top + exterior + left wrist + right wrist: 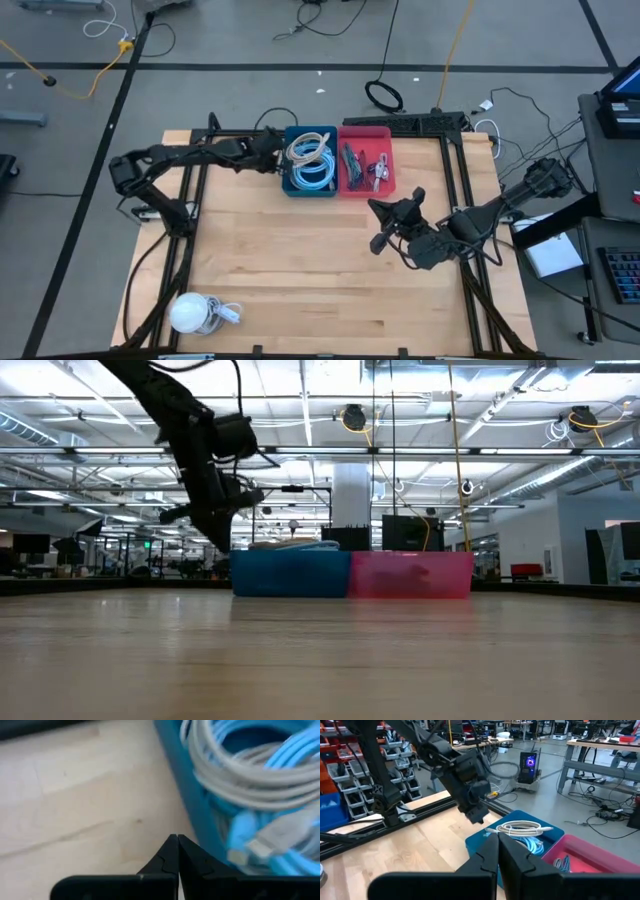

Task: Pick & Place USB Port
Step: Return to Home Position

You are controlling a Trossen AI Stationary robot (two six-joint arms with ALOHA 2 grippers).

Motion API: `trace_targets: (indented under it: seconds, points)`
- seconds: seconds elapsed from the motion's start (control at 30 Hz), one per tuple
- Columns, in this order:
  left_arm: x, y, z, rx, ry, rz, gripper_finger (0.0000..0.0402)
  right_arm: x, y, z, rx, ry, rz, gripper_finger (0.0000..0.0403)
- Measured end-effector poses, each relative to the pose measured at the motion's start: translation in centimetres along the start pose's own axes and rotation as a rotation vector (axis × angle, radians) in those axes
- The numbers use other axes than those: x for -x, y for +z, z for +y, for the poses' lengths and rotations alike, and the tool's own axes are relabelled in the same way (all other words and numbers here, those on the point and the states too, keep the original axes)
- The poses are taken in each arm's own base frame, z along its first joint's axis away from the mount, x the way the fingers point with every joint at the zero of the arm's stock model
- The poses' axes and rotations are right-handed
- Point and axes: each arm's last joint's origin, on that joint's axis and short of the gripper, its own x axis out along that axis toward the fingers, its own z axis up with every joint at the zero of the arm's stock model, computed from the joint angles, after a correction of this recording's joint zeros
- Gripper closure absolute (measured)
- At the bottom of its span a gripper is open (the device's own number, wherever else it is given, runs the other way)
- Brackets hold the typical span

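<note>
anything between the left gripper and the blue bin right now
Nothing visible. The left gripper, shut, hangs just outside the blue bin's wall, no object between them. The right gripper waits over the table.

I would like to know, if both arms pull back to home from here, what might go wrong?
1. The left gripper, shut, sits right beside the blue bin's left wall. A sideways swing on retreat might shove that bin against the adjoining pink bin.
2. The coiled cables rise above the blue bin's rim, so a low pass over them might snag a loop.
The right gripper, shut, is apart from both bins and seems less of a worry.
</note>
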Motion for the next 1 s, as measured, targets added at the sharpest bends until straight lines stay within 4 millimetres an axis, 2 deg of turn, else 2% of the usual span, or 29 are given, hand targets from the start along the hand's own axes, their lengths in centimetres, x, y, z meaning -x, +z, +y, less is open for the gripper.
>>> trace_targets:
  seconds: [0.17, 0.3, 0.47, 0.53, 0.6, 0.7, 0.8, 0.9, 1.0]
  points:
    - [4.5, 1.0, -0.5, 0.006, -0.134, -0.104, 0.0401, 0.1, 0.4, 0.1, -0.022, 0.089, 0.031, 0.0403]
    - [10.6, 0.5, -1.3, -0.073, -0.361, -0.236, 0.0401, 0.1, 1.7, -0.5, -0.030, 0.289, 0.096, 0.0403]
    - [18.2, -1.9, -0.3, -0.168, -0.637, -0.376, 0.0401, 0.1, 3.7, -2.5, -0.005, 0.599, 0.163, 0.0403]
    - [20.5, -3.3, 0.8, -0.173, -0.730, -0.410, 0.0401, -0.1, 4.0, -3.5, 0.044, 0.710, 0.164, 0.0403]
    - [22.0, -4.6, 2.2, -0.145, -0.800, -0.438, 0.0402, -0.3, 3.6, -5.0, 0.073, 0.737, 0.167, 0.0403]
    - [23.1, -6.5, 4.1, -0.068, -0.845, -0.480, 0.0401, -0.9, 1.9, -7.9, 0.059, 0.654, 0.181, 0.0403]
    - [22.9, -8.1, 5.4, -0.021, -0.864, -0.497, 0.0402, -1.1, -0.8, -10.7, -0.002, 0.588, 0.180, 0.0403]
    - [21.4, -9.7, 5.9, -0.008, -0.875, -0.491, 0.0402, -0.9, -3.9, -12.8, -0.085, 0.585, 0.155, 0.0403]
    - [19.3, -11.2, 6.0, 0.004, -0.907, -0.476, 0.0402, -0.6, -6.8, -14.0, -0.148, 0.604, 0.134, 0.0403]
